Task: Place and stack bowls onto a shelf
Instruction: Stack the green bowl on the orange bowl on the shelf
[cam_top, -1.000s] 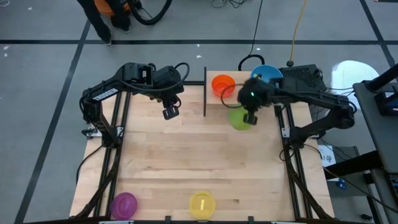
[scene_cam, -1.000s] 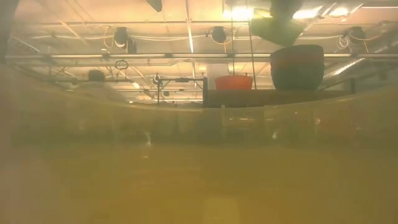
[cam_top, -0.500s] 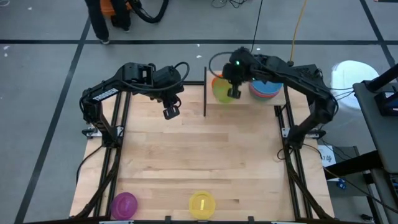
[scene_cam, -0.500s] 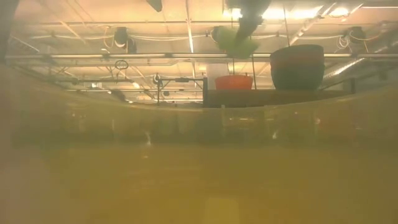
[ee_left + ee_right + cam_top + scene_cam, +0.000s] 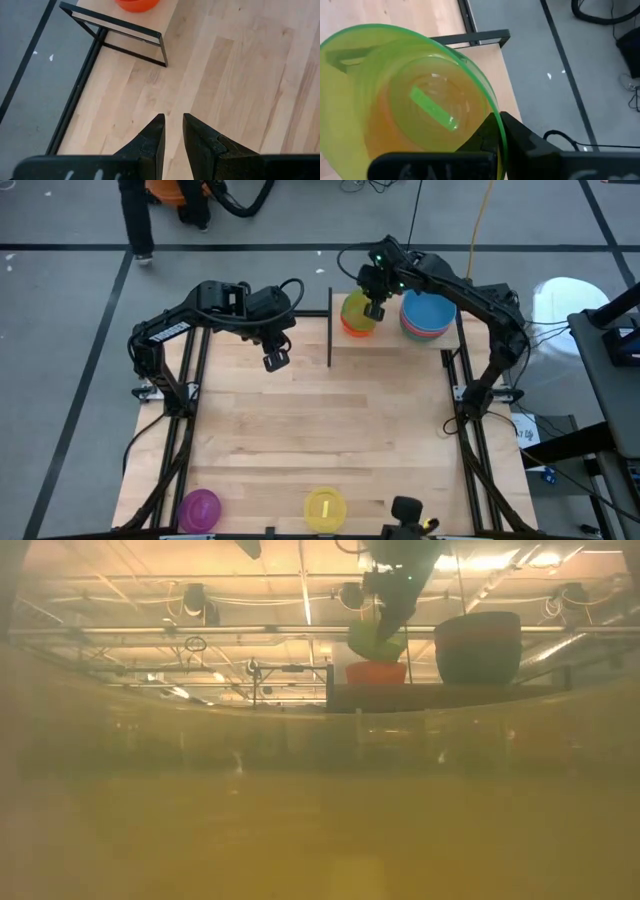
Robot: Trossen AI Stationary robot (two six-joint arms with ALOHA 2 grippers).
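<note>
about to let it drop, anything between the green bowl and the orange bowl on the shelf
Nothing visible. The right tool holds the green bowl by its rim, tilted directly above the orange bowl on the shelf. The stack topped by the blue bowl stands beside it, clear.

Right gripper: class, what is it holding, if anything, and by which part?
The right gripper is shut on the rim of the green round plastic bowl, carried tilted over the orange round plastic bowl on the shelf.
</note>
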